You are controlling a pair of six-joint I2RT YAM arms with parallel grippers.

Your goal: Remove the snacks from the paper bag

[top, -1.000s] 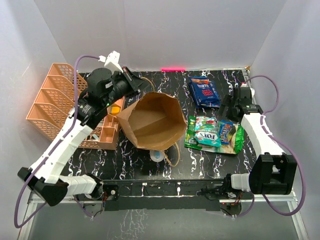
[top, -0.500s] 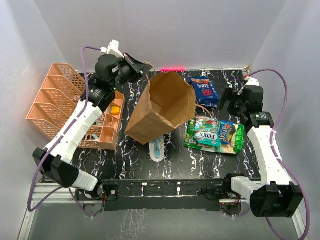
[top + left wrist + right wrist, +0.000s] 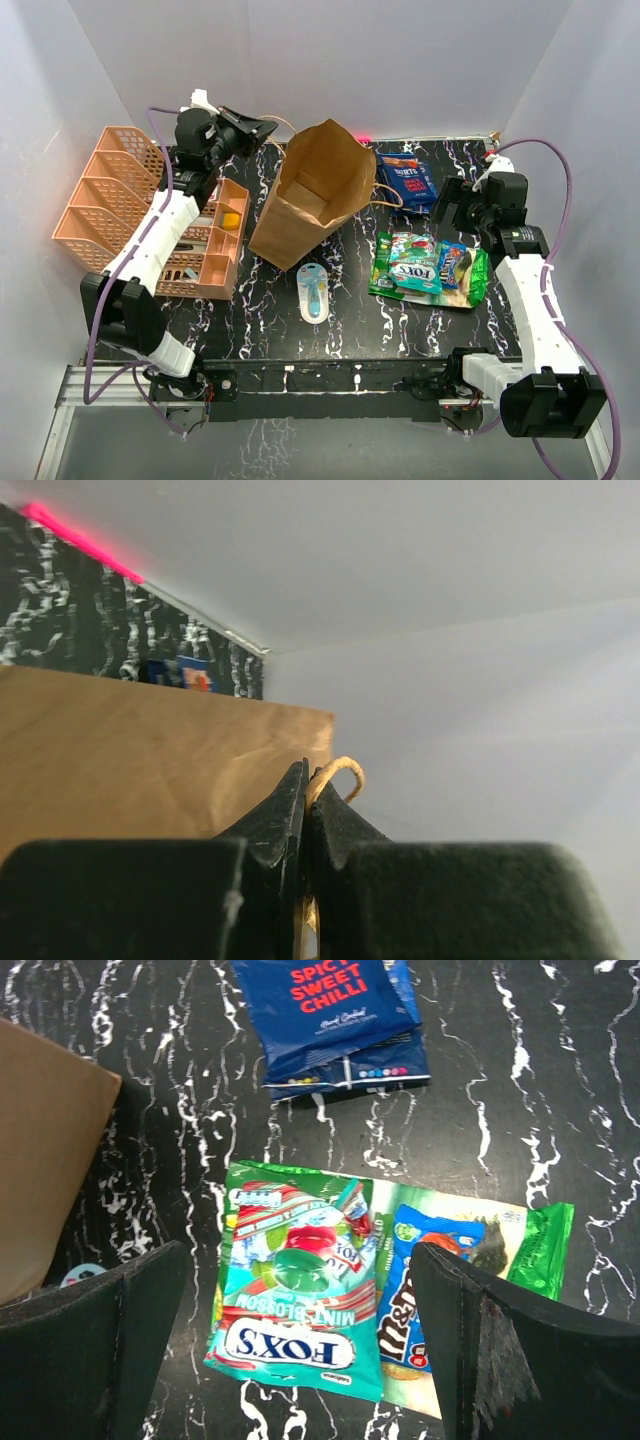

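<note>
Brown kraft paper bag [image 3: 305, 205] held tilted over the black marbled bench [image 3: 420, 320].
Left fingers [image 3: 280, 815] pinch its twisted paper handle [image 3: 340, 770]; right fingers [image 3: 100, 1330] spread wide above glossy snack packets [image 3: 300, 1300].

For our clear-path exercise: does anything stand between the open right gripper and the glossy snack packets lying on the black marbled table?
Nothing visible does. The right gripper hovers open over the white-green FOX'S packet and dark blue chilli packet; the brown kraft paper bag is off to one side.
</note>
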